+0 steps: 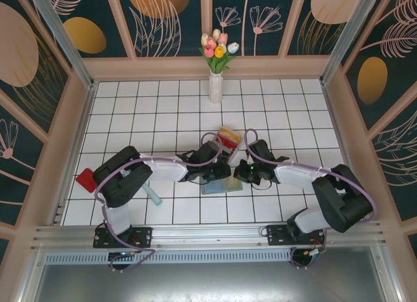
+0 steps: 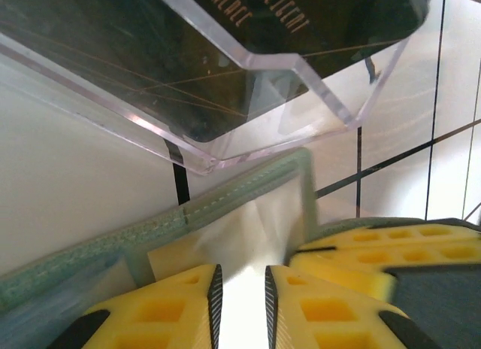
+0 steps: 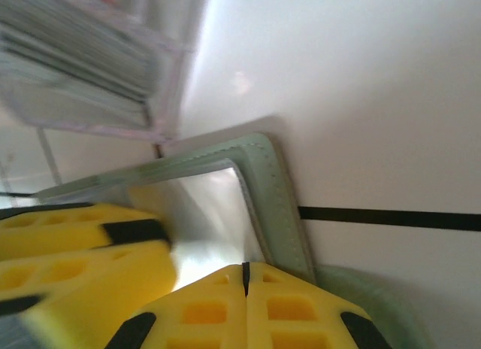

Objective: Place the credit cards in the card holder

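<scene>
the card holder (image 1: 221, 185) is laid open on the table (image 1: 143, 100), between a slightly spread left end effector (image 2: 240, 277) and a right end effector (image 3: 245, 270) pressed together at its rim. it could be dragged or folded shut if that rim is tugged. cards (image 1: 229, 137) are stacked in the clear box (image 2: 263, 86) just behind.

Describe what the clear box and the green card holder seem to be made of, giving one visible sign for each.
The clear box looks like rigid, glossy transparent plastic, perhaps acrylic: its walls are see-through, with sharp bright edges. The card holder looks like soft, matt leather or imitation leather, and the pictures do not show which: a stitched seam runs along its grey-green edge.
</scene>
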